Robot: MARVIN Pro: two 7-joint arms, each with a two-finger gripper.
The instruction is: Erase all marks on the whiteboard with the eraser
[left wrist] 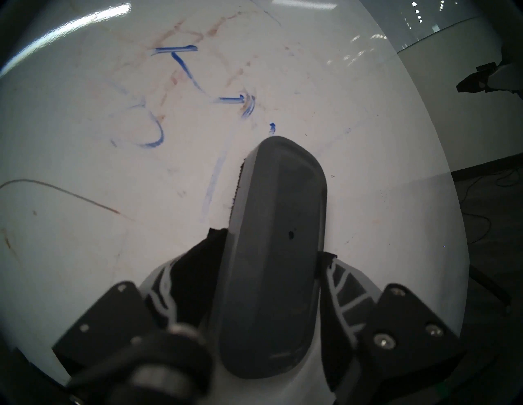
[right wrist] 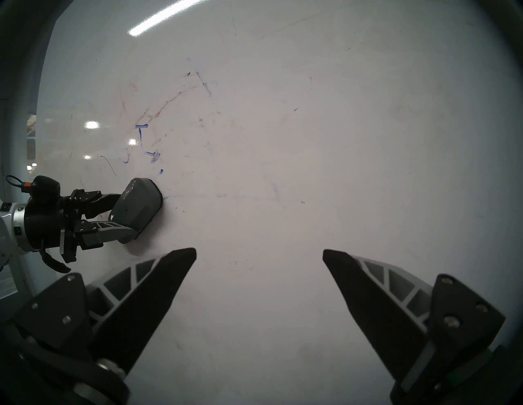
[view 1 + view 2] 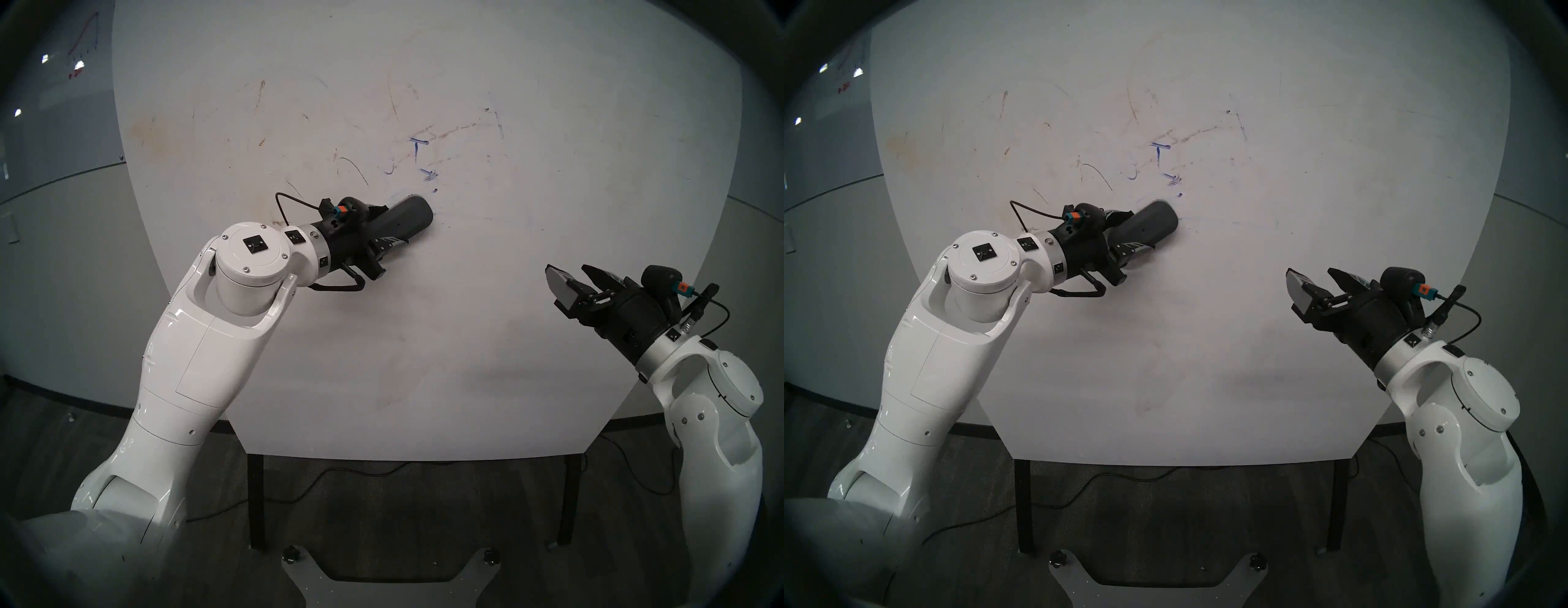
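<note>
1. Left end effector point(image 3: 392, 227) clamped on the eraser point(image 3: 407, 218), one finger on each long side, rear half of the dark grey block buried in the grip
2. Eraser lying flat on the whiteboard point(image 3: 466, 339), black felt edge pressed to the surface, rounded front end aimed at the blue strokes
3. Seen from the left wrist: eraser point(image 1: 276, 249) filling the middle of the view, fingers point(image 1: 345, 294) hugging its flanks
4. Marks point(image 3: 420, 159) just beyond the eraser's nose, not under it: an "I" shape with a top bar, a thin stem and a smeared foot
5. Closer look from the left wrist: marks point(image 1: 186, 73) bright blue at the top bar, streaky at the lower end, with a curved remnant of an oval off to one side and a small blue dab right at the eraser's tip
6. Pale blue smear trailing alongside the eraser's edge, faded and washed out
7. Right end effector point(image 3: 570, 282) spread wide, nothing between the fingers, poised over the right part of the board, well apart from eraser and marks
8. From the right wrist: right end effector point(image 2: 259, 251) gaping over bare whiteboard point(image 2: 311, 141), eraser point(image 2: 138, 206) and left end effector point(image 2: 119, 215) off to the side, marks point(image 2: 144, 141) just past them
9. Faint brown scratches scattered across the board around the blue strokes
</note>
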